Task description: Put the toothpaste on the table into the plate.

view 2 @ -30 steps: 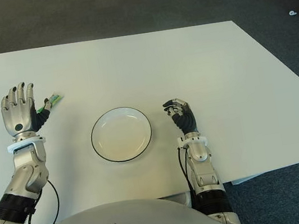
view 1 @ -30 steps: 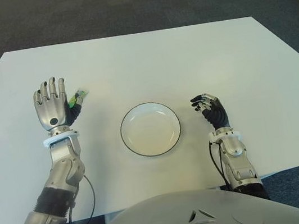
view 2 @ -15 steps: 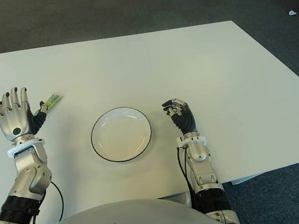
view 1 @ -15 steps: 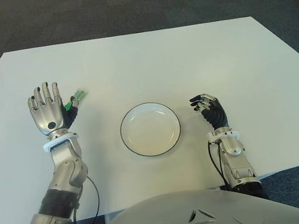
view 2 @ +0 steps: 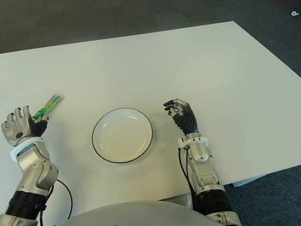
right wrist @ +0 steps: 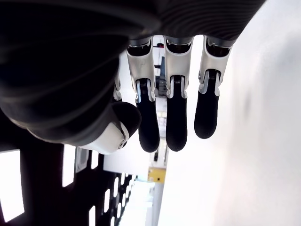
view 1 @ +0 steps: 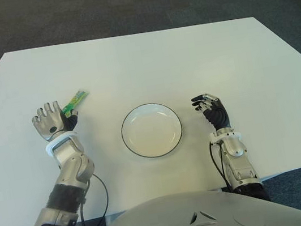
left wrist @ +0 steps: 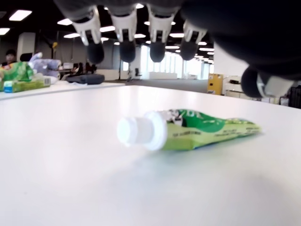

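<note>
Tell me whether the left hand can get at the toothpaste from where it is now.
Probably yes. The left hand is just beside the toothpaste, fingers open above it, and nothing lies between them on the table.

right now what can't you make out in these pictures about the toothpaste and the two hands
- Toothpaste: its cap end is hidden behind the left hand in the eye views; its print is too small to read there and blurred in the left wrist view.
- Left hand: the wrist view cuts off the palm at its top edge.
- Right hand, right of the plate: whether it touches the table cannot be told.
</note>
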### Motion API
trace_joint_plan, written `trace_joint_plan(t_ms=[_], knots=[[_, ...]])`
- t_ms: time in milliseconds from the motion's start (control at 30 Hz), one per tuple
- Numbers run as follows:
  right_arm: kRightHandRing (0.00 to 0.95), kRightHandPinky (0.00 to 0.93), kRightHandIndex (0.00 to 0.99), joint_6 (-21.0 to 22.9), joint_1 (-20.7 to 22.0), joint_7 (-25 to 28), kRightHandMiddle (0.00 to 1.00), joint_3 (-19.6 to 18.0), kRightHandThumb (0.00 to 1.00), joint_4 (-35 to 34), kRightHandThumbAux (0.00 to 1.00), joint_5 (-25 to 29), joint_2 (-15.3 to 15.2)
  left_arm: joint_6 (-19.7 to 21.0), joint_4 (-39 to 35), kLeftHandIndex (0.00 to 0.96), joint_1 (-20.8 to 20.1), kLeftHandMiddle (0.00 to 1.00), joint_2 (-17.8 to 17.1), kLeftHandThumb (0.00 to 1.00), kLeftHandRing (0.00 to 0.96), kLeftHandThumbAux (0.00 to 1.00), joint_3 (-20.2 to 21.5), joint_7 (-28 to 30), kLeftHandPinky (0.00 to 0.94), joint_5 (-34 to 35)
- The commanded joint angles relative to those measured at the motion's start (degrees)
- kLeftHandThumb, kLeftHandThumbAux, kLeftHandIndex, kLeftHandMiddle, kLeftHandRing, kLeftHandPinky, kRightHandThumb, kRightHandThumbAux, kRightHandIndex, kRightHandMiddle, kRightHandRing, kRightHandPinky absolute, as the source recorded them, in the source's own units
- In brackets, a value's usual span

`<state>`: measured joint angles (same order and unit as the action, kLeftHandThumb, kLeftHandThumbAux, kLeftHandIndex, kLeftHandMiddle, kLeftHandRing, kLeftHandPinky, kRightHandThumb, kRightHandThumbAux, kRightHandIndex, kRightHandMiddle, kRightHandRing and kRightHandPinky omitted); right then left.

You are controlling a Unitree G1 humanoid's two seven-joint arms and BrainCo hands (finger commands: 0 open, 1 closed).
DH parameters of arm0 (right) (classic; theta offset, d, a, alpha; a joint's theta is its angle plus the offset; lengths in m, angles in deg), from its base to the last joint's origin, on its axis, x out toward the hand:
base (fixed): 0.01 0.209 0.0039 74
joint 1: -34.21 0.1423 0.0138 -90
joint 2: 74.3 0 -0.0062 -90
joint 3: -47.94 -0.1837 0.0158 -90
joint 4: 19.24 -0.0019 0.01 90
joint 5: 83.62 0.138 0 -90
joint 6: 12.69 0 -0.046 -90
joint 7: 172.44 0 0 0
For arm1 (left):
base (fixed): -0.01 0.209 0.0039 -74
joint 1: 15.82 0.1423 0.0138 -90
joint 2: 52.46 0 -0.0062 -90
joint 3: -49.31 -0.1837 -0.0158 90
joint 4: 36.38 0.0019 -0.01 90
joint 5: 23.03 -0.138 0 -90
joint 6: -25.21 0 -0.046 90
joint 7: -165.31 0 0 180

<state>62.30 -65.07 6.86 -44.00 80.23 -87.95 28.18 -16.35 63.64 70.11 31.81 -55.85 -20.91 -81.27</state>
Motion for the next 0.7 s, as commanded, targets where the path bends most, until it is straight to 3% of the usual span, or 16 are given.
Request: trace_joint_plan(t_ms=[33, 333, 633, 700], knots=[[0.402, 0.421, 0.422, -0.03, 0.33, 0.06, 0.407, -0.22, 0.706, 0.46, 0.732, 0.45, -0.18, -2.31, 11.68, 0.000, -6.25, 0.000, 1.10, 0.494, 0.000, 0.182, 0.08, -0.26, 0.000, 3.80], [0.400, 0.417, 0.422, 0.73, 0.17, -0.08, 0.408, -0.38, 0.707, -0.21, 0.732, 0.26, -0.28, -6.39, 26.93, 0.000, -13.21, 0.000, 1.44, 0.459, 0.000, 0.179, -0.24, -2.54, 0.000, 8.36], [0.407, 0.430, 0.422, 0.54, 0.06, 0.01, 0.416, -0.54, 0.707, -0.25, 0.732, 0.35, -0.24, -8.04, 33.11, 0.000, -16.99, 0.000, 1.81, 0.470, 0.000, 0.206, 0.07, -1.59, 0.000, 13.07], [0.412, 0.436, 0.422, 0.28, 0.01, 0.07, 0.420, -0.55, 0.707, -0.19, 0.732, 0.39, -0.25, -9.95, 37.53, 0.000, -19.55, 0.000, 2.09, 0.479, 0.000, 0.219, 0.44, -1.94, 0.000, 14.67]])
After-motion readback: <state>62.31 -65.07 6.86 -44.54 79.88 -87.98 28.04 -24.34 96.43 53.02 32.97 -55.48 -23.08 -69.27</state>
